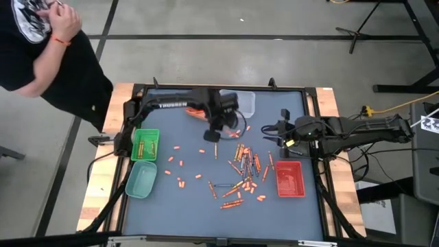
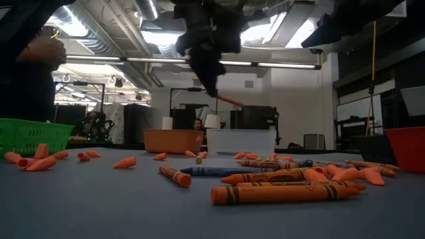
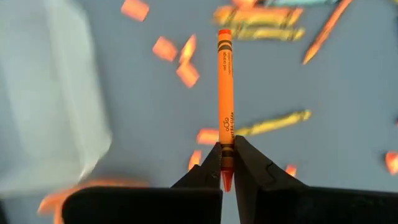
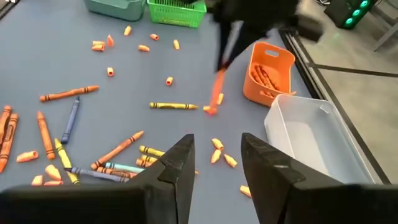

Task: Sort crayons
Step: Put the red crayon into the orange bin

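Nearest the low camera lies one orange crayon [image 2: 282,193] lengthwise on the blue-grey table [image 2: 99,206], at the front of the scattered crayons [image 1: 243,168]; whole sticks in orange, yellow and dark blue lie criss-crossed here, with short orange stubs [image 1: 180,165] strewn toward the green basket [image 1: 145,145]. Landmark: red tray [image 1: 290,179], at the table's right side. Main heap of crayons: just beside the red tray, on the side toward the table's middle. Left gripper [image 1: 212,136]: above the table, beyond the heap from the red tray, fingers [image 3: 208,171] pinched tight on a single orange crayon [image 3: 225,106]; the stick is gripped near one end and juts straight forward from the fingertips, clear of the surface. Right gripper [image 4: 214,163]: near the red tray's far edge, fingers spread apart and holding nothing, hovering above the heap. Orange tray [image 4: 267,71] with crayons inside, and clear tray [image 4: 314,140] touching it: at the table's far edge, well apart from the red tray. Teal tray [image 1: 140,180]: beside the green basket, across the table from the red tray. A person [image 1: 48,51] in a dark shirt stands off the far left corner.
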You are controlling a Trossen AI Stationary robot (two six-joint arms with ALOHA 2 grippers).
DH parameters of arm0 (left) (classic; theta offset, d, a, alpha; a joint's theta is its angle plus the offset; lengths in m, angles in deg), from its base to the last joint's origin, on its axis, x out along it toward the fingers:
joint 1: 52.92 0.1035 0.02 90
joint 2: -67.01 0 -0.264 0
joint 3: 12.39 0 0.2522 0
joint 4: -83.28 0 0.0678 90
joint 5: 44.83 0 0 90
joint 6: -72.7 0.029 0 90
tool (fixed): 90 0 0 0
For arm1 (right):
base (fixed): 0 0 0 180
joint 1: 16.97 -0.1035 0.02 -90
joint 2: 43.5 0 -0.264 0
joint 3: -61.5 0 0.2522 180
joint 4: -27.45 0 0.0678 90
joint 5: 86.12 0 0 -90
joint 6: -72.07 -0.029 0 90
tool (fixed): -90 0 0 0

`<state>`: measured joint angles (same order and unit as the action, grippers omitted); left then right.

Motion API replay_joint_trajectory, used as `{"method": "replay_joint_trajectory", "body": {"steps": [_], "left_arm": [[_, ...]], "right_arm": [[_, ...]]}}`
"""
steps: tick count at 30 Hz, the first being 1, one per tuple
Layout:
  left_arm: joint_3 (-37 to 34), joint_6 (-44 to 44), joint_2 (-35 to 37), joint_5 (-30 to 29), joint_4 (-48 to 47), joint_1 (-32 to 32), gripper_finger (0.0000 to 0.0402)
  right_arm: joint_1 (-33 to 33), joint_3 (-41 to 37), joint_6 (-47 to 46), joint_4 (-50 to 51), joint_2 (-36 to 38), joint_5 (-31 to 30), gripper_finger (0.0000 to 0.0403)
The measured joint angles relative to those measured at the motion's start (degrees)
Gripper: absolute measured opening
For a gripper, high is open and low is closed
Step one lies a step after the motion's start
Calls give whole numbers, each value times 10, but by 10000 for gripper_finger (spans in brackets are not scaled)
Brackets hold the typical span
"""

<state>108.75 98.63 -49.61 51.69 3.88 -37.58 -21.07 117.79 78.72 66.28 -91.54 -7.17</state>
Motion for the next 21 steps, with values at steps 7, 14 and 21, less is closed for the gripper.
{"method": "replay_joint_trajectory", "body": {"steps": [7,14,21], "left_arm": [[4,16,0,-21,-79,118,0],[-6,-3,1,-21,-86,218,3],[-47,-63,1,-20,-81,250,25]], "right_arm": [[0,0,11,17,0,0,129],[0,0,11,16,-6,0,129],[0,0,11,16,-6,0,129]]}}
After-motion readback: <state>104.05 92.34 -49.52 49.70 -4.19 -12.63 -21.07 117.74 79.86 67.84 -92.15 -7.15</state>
